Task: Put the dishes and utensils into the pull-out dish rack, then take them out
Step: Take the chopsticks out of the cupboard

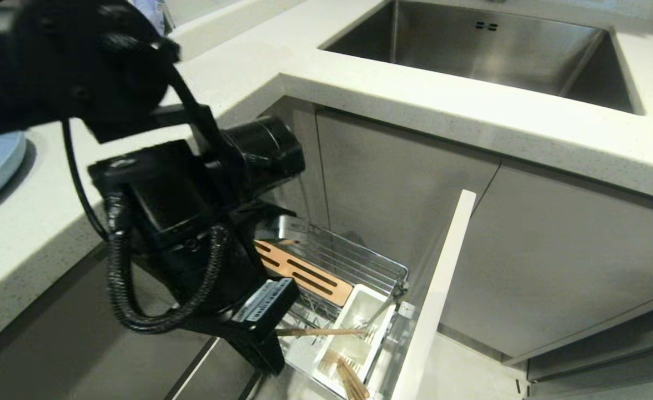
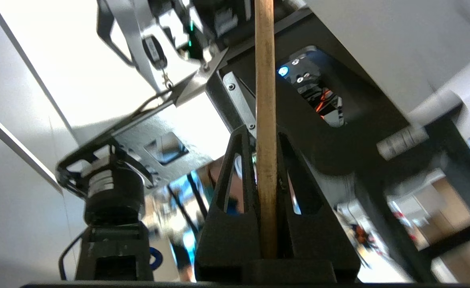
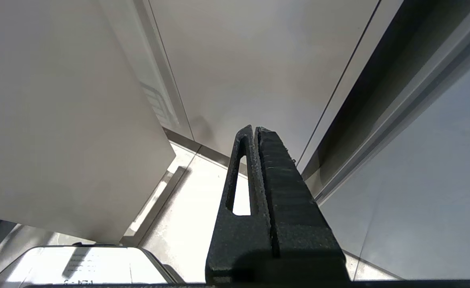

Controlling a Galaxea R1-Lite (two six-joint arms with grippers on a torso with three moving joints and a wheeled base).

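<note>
Now the left gripper (image 2: 266, 160) pinches one chopstick (image 2: 266, 120) tight; the right gripper (image 3: 256, 132) fingers are pressed together on nothing

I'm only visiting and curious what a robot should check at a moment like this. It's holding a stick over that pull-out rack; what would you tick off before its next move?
1. Grip: the left gripper is shut on one chopstick, which sits straight between its fingers. Ok.
2. Rack open: the pull-out dish rack is drawn out of the cabinet. Ok.
3. Target in view: the white utensil caddy lies under the chopstick's free end. Ok.
4. Room in the caddy: other chopsticks already rest at its near end. Whether that compartment is full, cannot tell.
5. Other arm clear: the right gripper is shut, empty, beside the cabinet fronts. Ok.
6. Chopstick touching the caddy yet: cannot tell.
</note>
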